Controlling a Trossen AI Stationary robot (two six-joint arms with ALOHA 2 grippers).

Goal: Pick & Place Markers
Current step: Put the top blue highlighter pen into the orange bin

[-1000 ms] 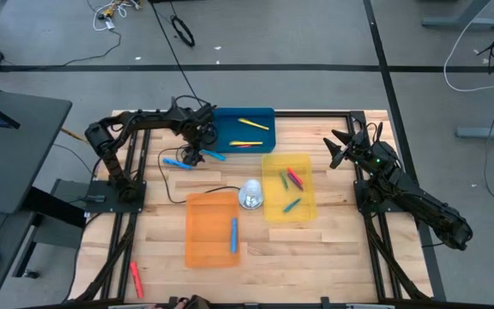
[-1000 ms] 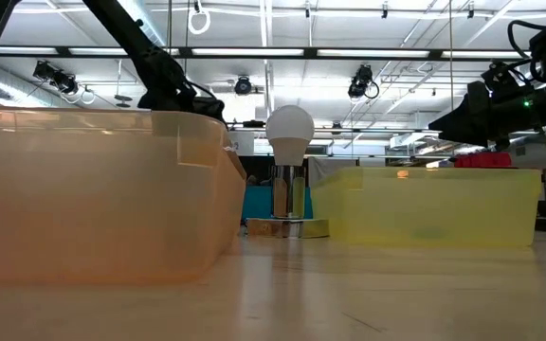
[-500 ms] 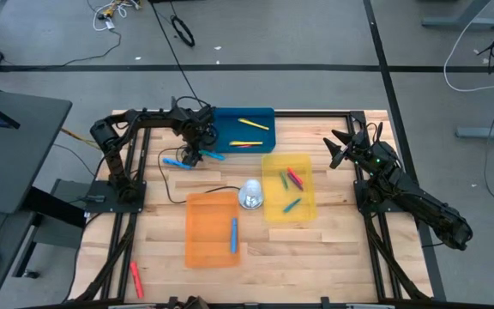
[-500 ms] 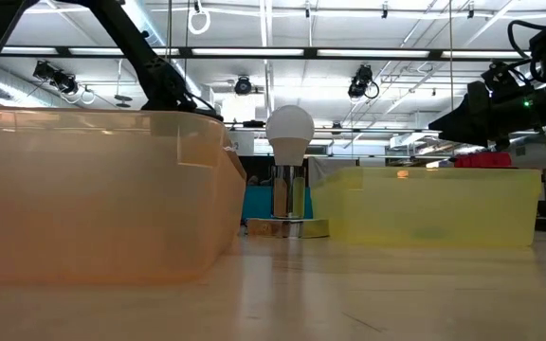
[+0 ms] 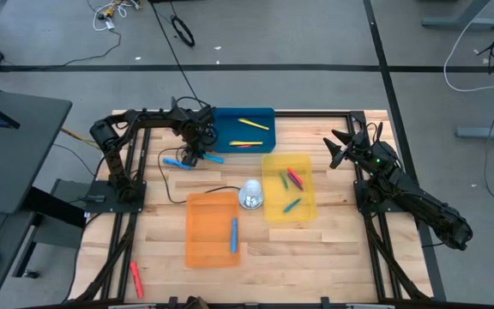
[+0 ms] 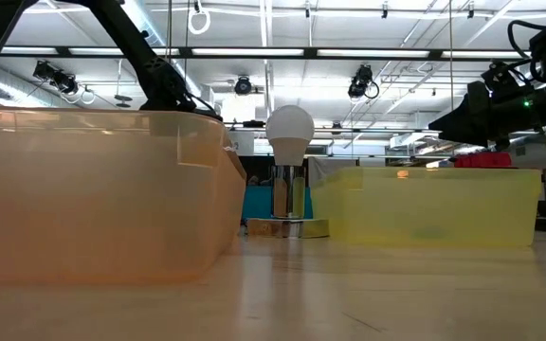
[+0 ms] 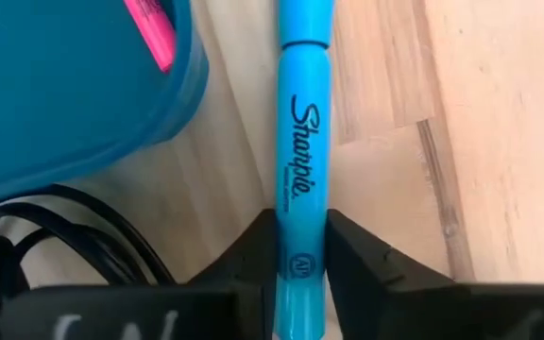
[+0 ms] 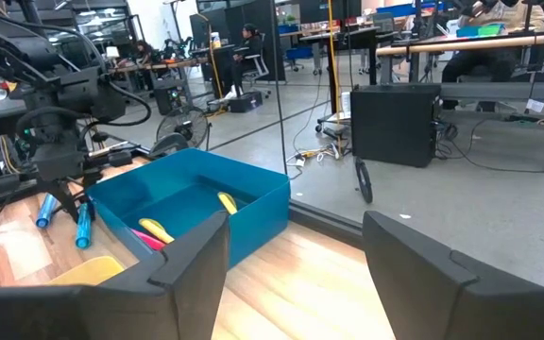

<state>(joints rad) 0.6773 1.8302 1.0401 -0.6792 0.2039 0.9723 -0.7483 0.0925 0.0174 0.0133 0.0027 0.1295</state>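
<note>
Left tool [image 7: 300, 269] has closed onto the light blue marker [image 7: 302, 151] beside the blue tray [image 5: 230, 120], gripping near one end. Marker looks light, stiff, slick; off-centre hold may tilt. Right tool [image 8: 296, 247] idle, fingers apart.

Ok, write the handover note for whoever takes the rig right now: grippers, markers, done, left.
Left gripper: shut on the light blue marker, on the table beside the blue tray.
Right gripper: open, empty, waiting at the table's right edge.
Done: markers lie in the blue tray, the yellow tray and the orange tray.
Left: the gripped marker, a second blue marker beside it, and a red marker off the table.
</note>
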